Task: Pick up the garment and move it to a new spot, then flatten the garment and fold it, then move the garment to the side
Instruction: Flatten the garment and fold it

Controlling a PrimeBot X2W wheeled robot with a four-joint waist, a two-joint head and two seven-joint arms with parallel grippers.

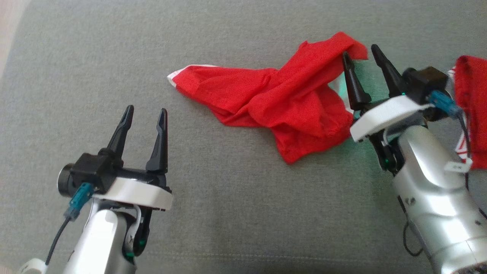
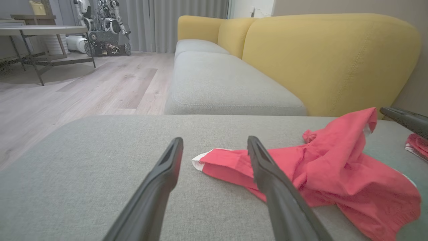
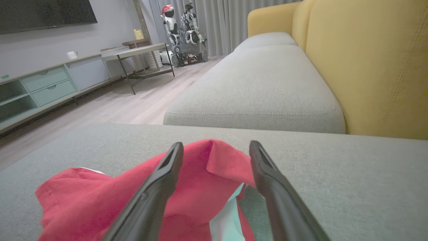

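A crumpled red garment (image 1: 289, 99) with white trim lies on the grey sofa cushion (image 1: 228, 205), in the centre right of the head view. My right gripper (image 1: 360, 52) stands open at the garment's upper right corner. In the right wrist view, a raised fold of the garment (image 3: 214, 167) sits between the spread fingers of the right gripper (image 3: 216, 144), which do not pinch it. My left gripper (image 1: 147, 109) is open at the lower left, apart from the cloth. The left wrist view shows the left gripper (image 2: 214, 140) empty, with the garment (image 2: 334, 167) ahead and to its right.
A second red cloth (image 1: 471, 95) lies at the right edge, behind my right wrist. Yellow backrests (image 2: 327, 60) rise beyond the cushion, and another grey seat cushion (image 3: 260, 87) adjoins it. Wooden floor (image 2: 83, 90), a low table (image 2: 40, 31) and another robot (image 3: 182, 33) lie past the sofa.
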